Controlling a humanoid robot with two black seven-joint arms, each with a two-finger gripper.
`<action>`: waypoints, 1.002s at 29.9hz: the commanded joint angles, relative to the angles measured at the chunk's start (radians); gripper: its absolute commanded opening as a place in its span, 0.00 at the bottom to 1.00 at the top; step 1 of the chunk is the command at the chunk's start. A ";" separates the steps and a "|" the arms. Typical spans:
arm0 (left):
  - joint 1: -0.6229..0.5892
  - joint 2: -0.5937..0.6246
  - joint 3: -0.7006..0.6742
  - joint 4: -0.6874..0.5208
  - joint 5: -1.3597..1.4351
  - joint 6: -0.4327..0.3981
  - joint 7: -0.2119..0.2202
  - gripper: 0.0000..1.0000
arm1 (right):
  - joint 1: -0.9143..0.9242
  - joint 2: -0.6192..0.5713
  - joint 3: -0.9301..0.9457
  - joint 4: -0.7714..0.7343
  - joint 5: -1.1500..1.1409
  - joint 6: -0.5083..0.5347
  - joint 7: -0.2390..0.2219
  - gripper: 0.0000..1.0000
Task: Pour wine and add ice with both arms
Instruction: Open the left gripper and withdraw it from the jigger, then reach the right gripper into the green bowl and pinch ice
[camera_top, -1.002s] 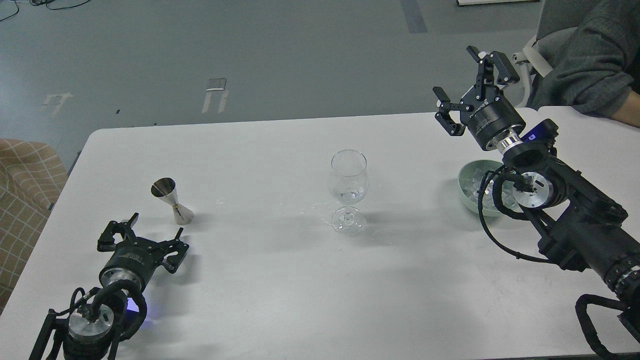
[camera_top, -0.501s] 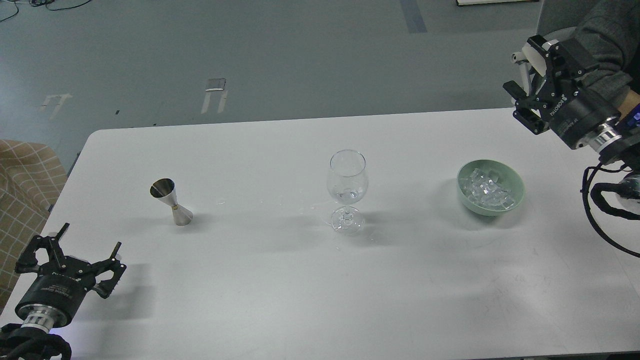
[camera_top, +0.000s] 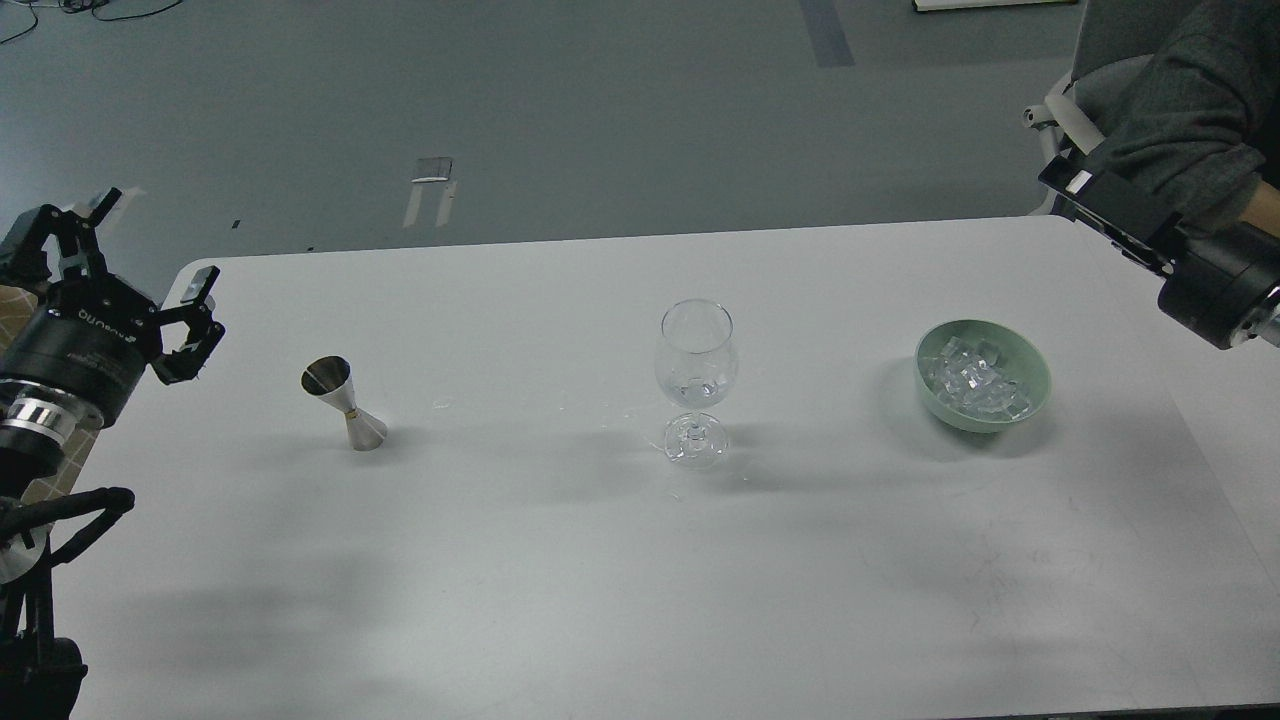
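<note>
A clear wine glass (camera_top: 697, 365) stands at the middle of the white table (camera_top: 600, 570), with a little clear liquid in its bowl. A steel jigger (camera_top: 345, 402) stands to its left. A pale green bowl (camera_top: 1037, 398) to the right holds several clear ice cubes (camera_top: 975, 380). My left gripper (camera_top: 120, 275) is open and empty, raised over the table's left edge, left of the jigger. My right gripper (camera_top: 1105, 210) is at the far right edge, above and right of the bowl. It is seen edge-on, so its fingers cannot be told apart.
A person's grey-sleeved arm (camera_top: 1185, 120) and a chair are just behind my right gripper at the top right. Small water drops lie on the table near the glass foot (camera_top: 625, 415). The floor lies beyond the far table edge.
My left arm rose high over the table's left edge. My right arm pulled back right, away from over the bowl. The glass, jigger and bowl stayed in place.
</note>
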 joint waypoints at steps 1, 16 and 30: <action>-0.117 0.000 0.047 0.005 0.074 0.026 -0.004 0.98 | -0.026 0.010 -0.001 0.000 -0.210 -0.059 0.001 1.00; -0.381 -0.113 0.196 0.082 0.069 0.299 -0.032 0.98 | -0.083 0.150 -0.049 -0.174 -0.631 -0.199 0.001 1.00; -0.389 -0.103 0.240 0.093 0.077 0.293 -0.207 0.98 | -0.069 0.207 -0.099 -0.280 -0.700 -0.194 -0.005 0.78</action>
